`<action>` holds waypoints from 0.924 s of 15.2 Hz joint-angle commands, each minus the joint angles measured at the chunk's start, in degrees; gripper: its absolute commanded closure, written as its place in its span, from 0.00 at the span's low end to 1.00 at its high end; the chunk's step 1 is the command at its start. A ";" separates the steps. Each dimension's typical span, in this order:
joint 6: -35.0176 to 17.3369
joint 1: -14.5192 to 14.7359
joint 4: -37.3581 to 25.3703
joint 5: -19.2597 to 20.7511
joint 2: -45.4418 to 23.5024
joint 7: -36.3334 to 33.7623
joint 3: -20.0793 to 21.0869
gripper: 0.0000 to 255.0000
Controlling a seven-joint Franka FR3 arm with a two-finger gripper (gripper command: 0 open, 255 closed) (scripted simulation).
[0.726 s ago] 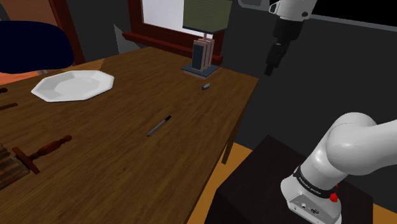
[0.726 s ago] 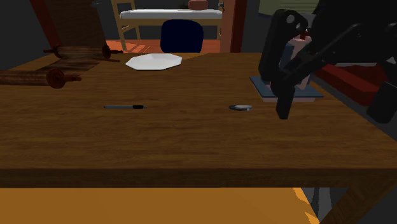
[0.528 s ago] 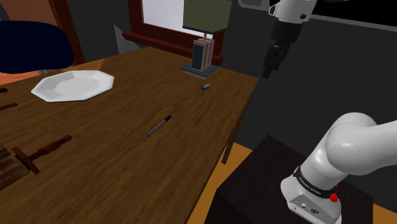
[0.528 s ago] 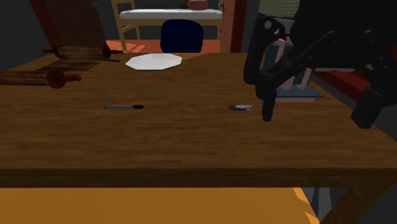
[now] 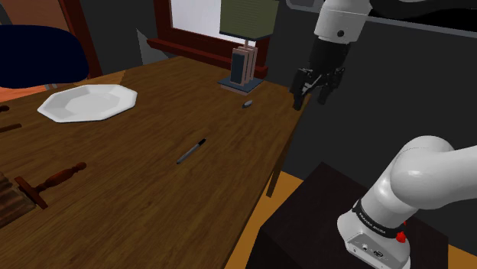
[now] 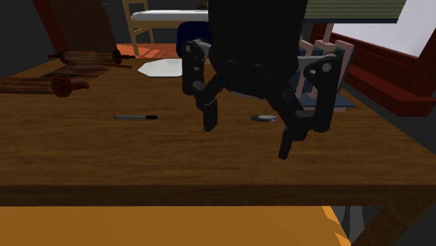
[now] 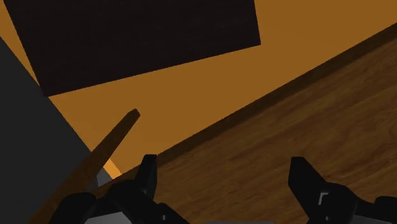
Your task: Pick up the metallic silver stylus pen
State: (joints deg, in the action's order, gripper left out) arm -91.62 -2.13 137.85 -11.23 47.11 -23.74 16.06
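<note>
Wood-grain table [image 5: 153, 202], slim, seemingly grey pen [image 5: 190, 151]

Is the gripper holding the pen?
No, the pen lies alone on the table, well apart from the open gripper, which hangs near the table's edge with nothing between its fingers.

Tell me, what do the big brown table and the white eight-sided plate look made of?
The big brown table looks like stained wood: grain streaks run along its top. The white eight-sided plate is plain matte white, perhaps ceramic; nothing settles it.
</note>
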 commanded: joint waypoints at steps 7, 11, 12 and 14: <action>-6.86 -4.69 -3.52 -9.89 -6.22 -27.28 14.30 0.00; -11.21 -8.89 -7.79 -12.10 -12.01 -40.54 21.83 0.00; -12.34 -10.16 -9.06 -12.26 -13.68 -43.91 23.79 0.00; -14.60 -13.02 -11.84 -12.05 -17.28 -50.74 27.89 0.00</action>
State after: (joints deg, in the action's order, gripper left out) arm -104.86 -13.53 127.45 -23.42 31.89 -70.70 41.87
